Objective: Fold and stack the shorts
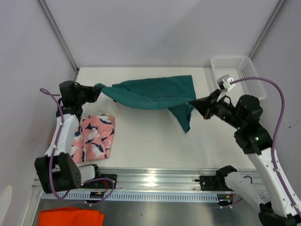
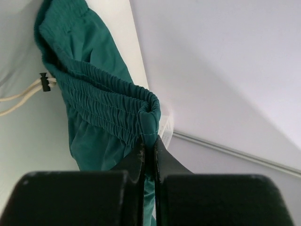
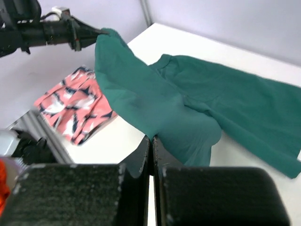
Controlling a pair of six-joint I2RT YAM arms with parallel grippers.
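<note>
Teal green shorts (image 1: 150, 93) hang stretched between my two arms over the far half of the white table (image 1: 155, 146). My left jaws are pressed shut on the gathered elastic waistband at the left end of the cloth, with its seamed edge pinched between them. A pale drawstring (image 2: 43, 83) with a dark stopper trails from the waistband just beside that grip. My right jaws are closed tight on a fold of the fabric at the right end. One leg droops below that grip toward the table, and I cannot tell whether its tip touches. Between the two grips the cloth hangs in a fairly smooth span.

Pink shorts (image 1: 98, 136) with navy and white sharks lie flat on the near left of the table, beside my left arm and apart from the teal pair. A white mesh basket (image 1: 237, 70) sits at the far right corner, beyond my right arm. Bright orange cloth (image 1: 70, 217) lies off the table at the near left.
</note>
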